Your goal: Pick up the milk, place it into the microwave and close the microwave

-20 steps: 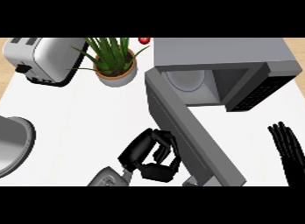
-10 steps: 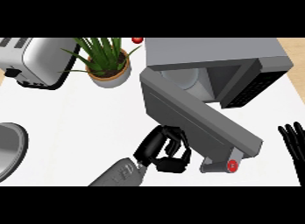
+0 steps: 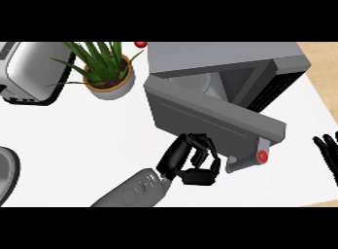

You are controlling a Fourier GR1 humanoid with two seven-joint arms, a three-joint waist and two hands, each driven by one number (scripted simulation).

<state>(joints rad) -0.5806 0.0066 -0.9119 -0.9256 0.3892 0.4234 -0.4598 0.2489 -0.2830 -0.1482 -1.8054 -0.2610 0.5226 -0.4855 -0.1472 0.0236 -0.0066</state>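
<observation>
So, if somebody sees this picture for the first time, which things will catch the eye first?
Most striking is the grey microwave at upper right, its door swung partly open across the middle. The left hand, fingers curled, sits against the door's lower edge. A potted plant stands at upper centre, with a toaster at far left.

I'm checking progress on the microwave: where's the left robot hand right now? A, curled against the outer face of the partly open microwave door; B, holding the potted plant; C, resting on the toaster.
A: the left robot hand is curled against the outer face of the microwave door, which stands partly open.
</observation>
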